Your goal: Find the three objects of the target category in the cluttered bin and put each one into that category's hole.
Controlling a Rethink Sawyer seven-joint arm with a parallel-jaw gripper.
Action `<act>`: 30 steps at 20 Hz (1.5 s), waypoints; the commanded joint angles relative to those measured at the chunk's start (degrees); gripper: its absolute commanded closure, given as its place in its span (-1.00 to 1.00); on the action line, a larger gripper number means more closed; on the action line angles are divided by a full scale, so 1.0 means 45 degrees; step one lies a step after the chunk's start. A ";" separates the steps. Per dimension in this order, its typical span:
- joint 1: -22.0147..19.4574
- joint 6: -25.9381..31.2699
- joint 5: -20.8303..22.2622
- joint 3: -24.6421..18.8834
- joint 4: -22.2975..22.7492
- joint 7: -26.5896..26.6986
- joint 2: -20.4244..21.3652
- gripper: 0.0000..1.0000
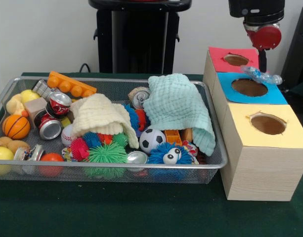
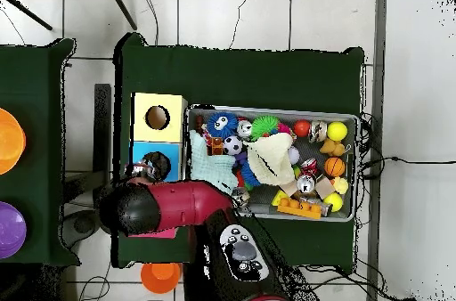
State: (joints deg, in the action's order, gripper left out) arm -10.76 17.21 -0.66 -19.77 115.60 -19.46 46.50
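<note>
Wire-mesh bin in the foreground, crowded with balls, cans and two cloths. Beside it, the wooden box with yellow, blue and red surrounds. A clear bottle hangs just above the blue hole, held in the gripper; fingers closed.

The red and black arm is being held above the table's edge, wrist pointing straight down. The gripper is being hung low beneath it; its finger state cannot be made out.
</note>
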 commanded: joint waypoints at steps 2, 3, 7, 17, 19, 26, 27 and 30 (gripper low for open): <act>0.0451 -0.0543 0.0622 0.0944 -0.0706 -0.3252 -0.0690 1.00; 0.0534 -0.0528 0.0665 0.1112 -0.0811 -0.3244 -0.0672 1.00; 0.0883 -0.0609 0.0829 0.1748 -0.1069 -0.3224 -0.0573 1.00; 0.1502 -0.0760 0.1105 0.2949 -0.1566 -0.3115 -0.0542 1.00; 0.1432 -0.0981 0.1202 0.2958 -0.1613 -0.3099 -0.0557 1.00; 0.0969 -0.0968 0.1174 0.2460 -0.1672 -0.2888 -0.1055 1.00; 0.0891 -0.0938 0.1144 0.2344 -0.1667 -0.2855 -0.1167 1.00; 0.0579 -0.0904 0.1072 0.1928 -0.1648 -0.2725 -0.1589 1.00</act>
State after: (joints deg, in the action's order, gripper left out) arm -5.21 15.16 2.34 -8.84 111.14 -19.46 44.54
